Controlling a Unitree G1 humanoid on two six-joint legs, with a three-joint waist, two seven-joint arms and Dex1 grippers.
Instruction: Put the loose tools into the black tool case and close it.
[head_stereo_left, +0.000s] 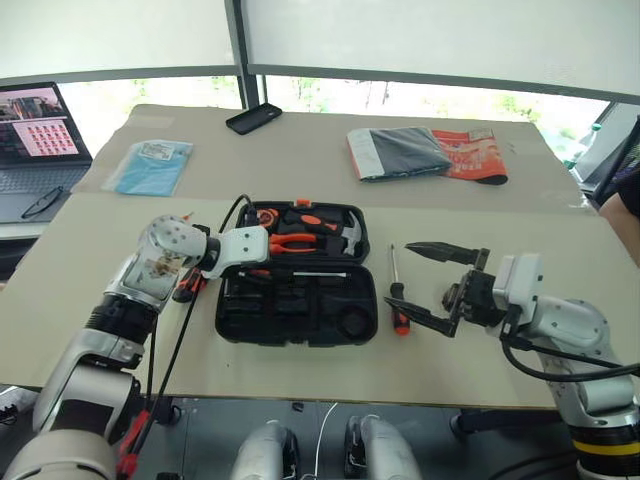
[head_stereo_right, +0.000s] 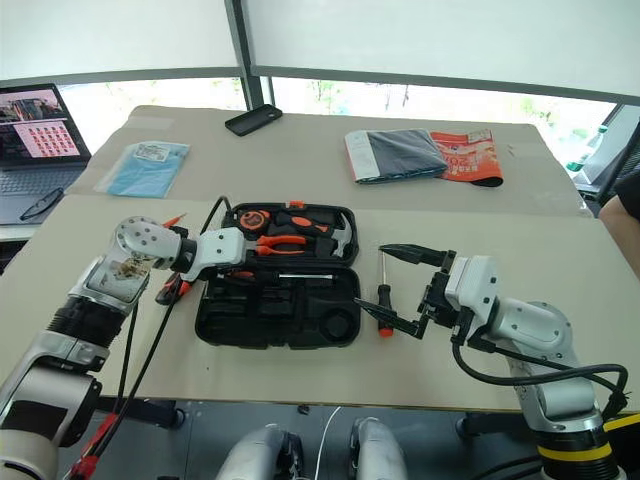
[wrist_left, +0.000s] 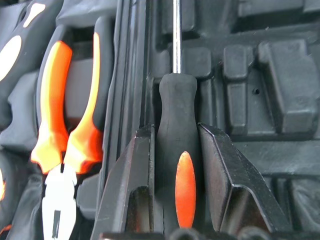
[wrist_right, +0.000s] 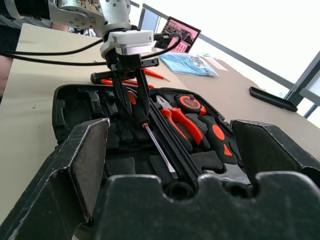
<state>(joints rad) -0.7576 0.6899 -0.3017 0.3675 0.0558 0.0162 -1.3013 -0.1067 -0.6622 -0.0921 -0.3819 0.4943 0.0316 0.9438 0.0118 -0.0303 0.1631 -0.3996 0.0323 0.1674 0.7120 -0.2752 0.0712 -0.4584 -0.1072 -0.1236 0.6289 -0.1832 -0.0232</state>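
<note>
Lying wide open at centre frame on the beige table (head_stereo_left: 470, 370): the black tool case (head_stereo_left: 296, 306), lid half toward the top holding orange-handled pliers (head_stereo_left: 292, 243), a hammer (head_stereo_left: 343, 238) and a tape measure (head_stereo_left: 267, 215). Over the case's left side, just below the hinge line: left gripper (wrist_left: 176, 160), clamped on an orange-and-black-handled screwdriver (wrist_left: 177, 150), fingers (wrist_left: 134, 180) pressing both sides of the handle, shaft running along the tray's moulded slots toward the right of the frame. Right of the case, lower right of the frame: right gripper (head_stereo_left: 428, 283), spread wide, nothing between its fingers. Between that gripper and the case, flat on the table: a second screwdriver (head_stereo_left: 397, 294), handle toward the bottom edge. Left of the case, partly hidden behind the left wrist: more orange-and-black tools (head_stereo_left: 186, 285), too covered to tell apart. Top centre of the frame, well away: a black phone (head_stereo_left: 253, 118).
</note>
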